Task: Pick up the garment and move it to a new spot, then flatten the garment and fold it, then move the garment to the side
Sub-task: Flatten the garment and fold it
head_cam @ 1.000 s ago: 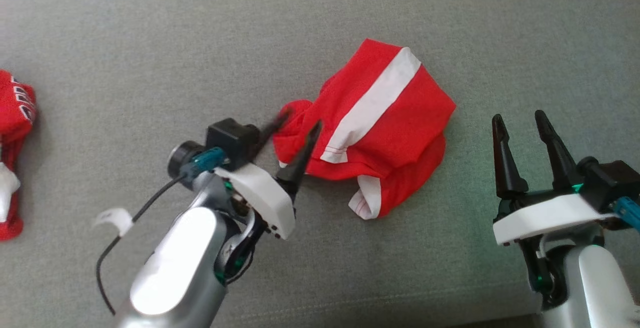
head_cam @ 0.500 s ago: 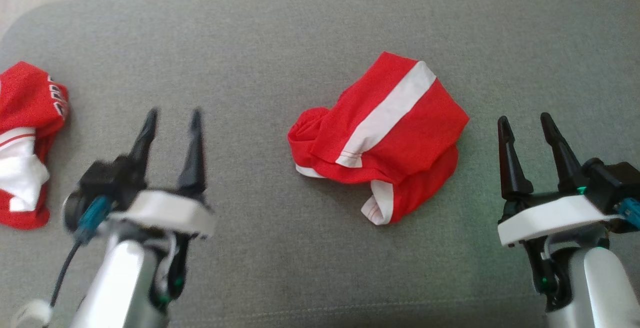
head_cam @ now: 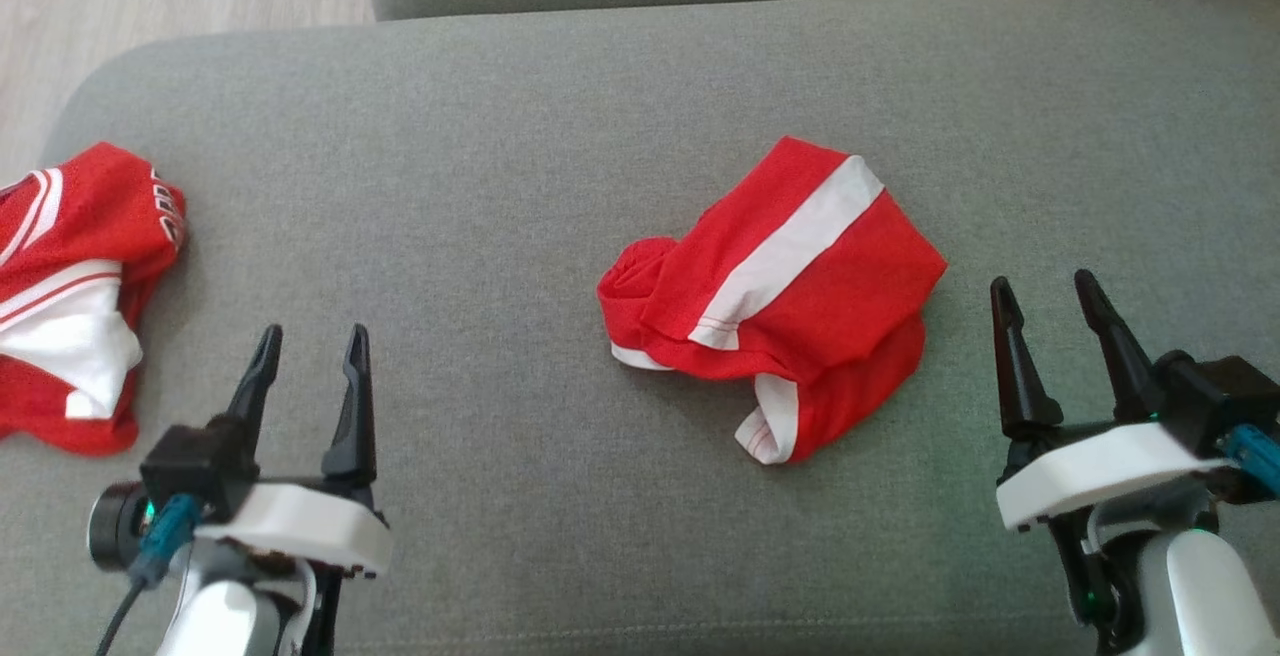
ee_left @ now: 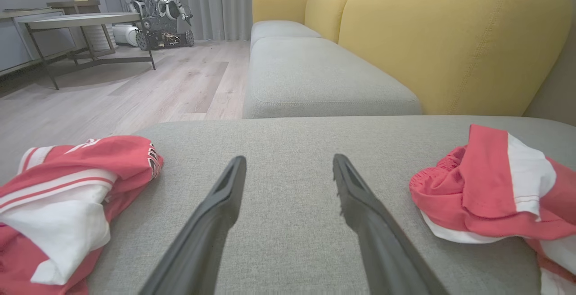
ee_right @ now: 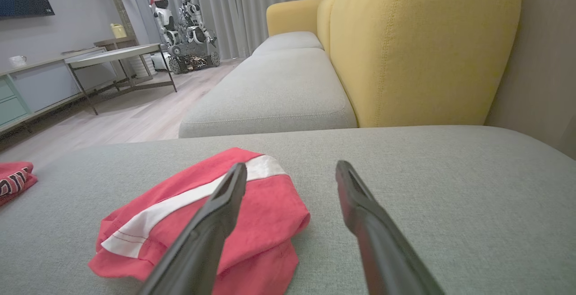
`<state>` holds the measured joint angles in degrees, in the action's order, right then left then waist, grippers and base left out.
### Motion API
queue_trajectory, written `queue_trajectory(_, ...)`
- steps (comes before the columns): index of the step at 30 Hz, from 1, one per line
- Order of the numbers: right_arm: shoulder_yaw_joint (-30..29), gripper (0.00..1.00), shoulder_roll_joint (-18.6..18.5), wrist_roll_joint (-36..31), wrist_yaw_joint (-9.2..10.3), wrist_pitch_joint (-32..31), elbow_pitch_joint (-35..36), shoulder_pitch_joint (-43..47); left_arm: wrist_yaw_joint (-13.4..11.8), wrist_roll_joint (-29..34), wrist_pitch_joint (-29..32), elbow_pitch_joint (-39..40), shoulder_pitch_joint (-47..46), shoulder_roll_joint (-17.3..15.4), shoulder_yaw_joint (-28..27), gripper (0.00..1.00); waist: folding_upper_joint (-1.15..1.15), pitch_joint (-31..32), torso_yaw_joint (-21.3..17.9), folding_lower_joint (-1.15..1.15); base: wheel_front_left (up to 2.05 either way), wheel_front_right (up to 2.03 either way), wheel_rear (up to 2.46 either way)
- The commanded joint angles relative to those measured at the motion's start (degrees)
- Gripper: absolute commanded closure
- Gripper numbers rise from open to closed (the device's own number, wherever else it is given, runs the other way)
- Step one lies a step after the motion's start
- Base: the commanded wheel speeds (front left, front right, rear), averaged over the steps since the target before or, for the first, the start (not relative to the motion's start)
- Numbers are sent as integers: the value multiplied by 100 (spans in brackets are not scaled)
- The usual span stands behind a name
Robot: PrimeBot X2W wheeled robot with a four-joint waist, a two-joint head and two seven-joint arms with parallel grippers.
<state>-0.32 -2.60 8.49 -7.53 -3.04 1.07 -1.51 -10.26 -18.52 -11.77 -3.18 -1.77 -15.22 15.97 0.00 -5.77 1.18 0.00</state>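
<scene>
Checking head view first: the garment sits bunched mid-cushion on the grey sofa seat, red with a white band, layers doubled over. My left gripper is low left, jaws wide, nothing between them, well apart from the garment. My right gripper is low right, also wide and empty, near the garment's right edge, not touching. A second garment, red and white, lies at the far left, cut off by the frame.

I judge flattening is the step in hand. To do it well I'd pinch one outer layer at two separated edges, one gripper each, then lift and pull apart. Grabbing the whole bundle would only drag the lump.

Left wrist view: left gripper fingers spread over bare cushion. The garment is off to that view's right and clipped at the edge; the second garment is on its left.

Right wrist view: right gripper fingers spread, and one finger overlaps the garment in the picture. I can't tell contact from here.

Hard to make out: where the true hems and corners are, how many layers are stacked, and what's tucked underneath.
</scene>
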Motion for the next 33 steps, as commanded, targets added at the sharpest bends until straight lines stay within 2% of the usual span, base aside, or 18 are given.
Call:
queue_trajectory(1,145,0,-28,-49,4,-13,221,-107,-9,45,-47,216,-159,-169,-218,0,0,21,3,0,0,0,0)
queue_trajectory(25,193,0,-28,-31,4,-35,241,-57,-109,-8,49,396,-23,-270,-159,0,0,62,-23,0,0,0,0)
queue_trajectory(29,168,0,-28,-28,4,-35,253,-78,-17,44,128,436,-198,-293,-25,0,0,12,-12,0,0,0,0)
queue_trajectory(33,161,0,-28,-30,4,-37,294,-162,253,51,368,475,-707,-197,284,0,0,-138,-19,0,0,0,0)
